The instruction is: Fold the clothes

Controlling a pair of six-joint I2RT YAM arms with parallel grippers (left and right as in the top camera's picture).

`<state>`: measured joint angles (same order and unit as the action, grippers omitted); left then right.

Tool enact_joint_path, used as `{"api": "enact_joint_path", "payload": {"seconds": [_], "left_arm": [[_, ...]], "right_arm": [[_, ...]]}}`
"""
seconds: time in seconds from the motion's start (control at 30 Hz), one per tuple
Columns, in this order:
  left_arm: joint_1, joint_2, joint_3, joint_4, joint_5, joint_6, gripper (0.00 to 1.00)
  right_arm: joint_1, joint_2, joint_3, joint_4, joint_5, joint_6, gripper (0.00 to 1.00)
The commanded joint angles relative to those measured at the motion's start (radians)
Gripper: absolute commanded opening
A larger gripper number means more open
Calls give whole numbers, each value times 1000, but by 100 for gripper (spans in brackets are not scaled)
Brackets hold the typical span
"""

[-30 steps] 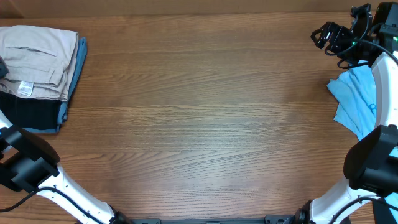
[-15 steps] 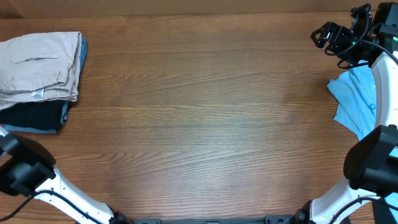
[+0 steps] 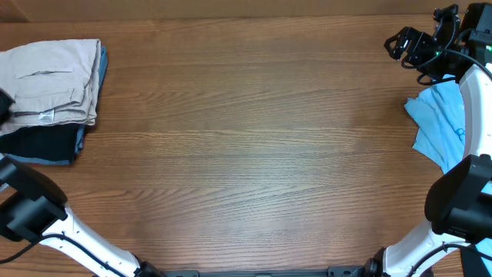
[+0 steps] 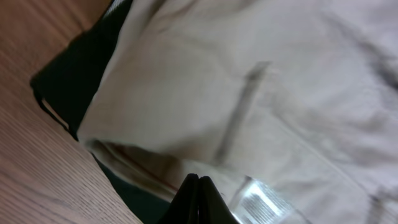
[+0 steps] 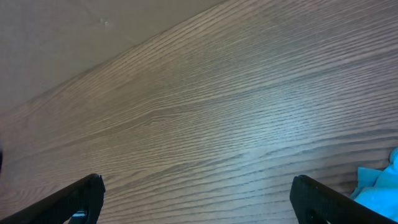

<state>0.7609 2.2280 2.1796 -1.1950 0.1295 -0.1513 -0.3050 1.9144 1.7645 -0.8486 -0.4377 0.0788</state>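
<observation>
— Where are the shorts (image 3: 50, 77) found?
— Folded at the left edge of the table (image 3: 246, 154), laid over a black garment (image 3: 38, 142).
— And the grippers?
— The left gripper (image 4: 196, 198) is seen clenched beside the white label (image 4: 261, 202) (pinched cloth cannot be told); the right gripper (image 5: 196, 190) is spread wide.

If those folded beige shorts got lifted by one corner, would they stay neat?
Probably not. The pale beige khaki cotton shorts look soft and creased, so they would likely droop and unfold. Pushed, they may slide over the black folded garment beneath.
</observation>
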Motion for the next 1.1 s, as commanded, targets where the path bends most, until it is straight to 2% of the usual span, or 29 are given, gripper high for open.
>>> {"api": "enact_joint_path", "payload": {"seconds": [0.0, 0.17, 0.4, 0.43, 0.6, 0.83, 1.07], "left_arm": [[50, 38, -77, 31, -64, -48, 4], [86, 82, -95, 26, 3, -74, 4], [86, -75, -41, -2, 591, -74, 4], [86, -108, -28, -2, 621, -73, 4], [76, -172, -16, 92, 490, -119, 4], [77, -22, -17, 169, 486, -117, 4], [111, 110, -18, 137, 330, -114, 4]], "right_arm": [[0, 2, 3, 5, 3, 4, 100], [0, 2, 3, 5, 3, 4, 100], [0, 2, 3, 5, 3, 4, 100], [0, 2, 3, 5, 3, 4, 100], [0, 2, 3, 5, 3, 4, 100], [0, 2, 3, 5, 3, 4, 100], [0, 2, 3, 5, 3, 4, 100]]}}
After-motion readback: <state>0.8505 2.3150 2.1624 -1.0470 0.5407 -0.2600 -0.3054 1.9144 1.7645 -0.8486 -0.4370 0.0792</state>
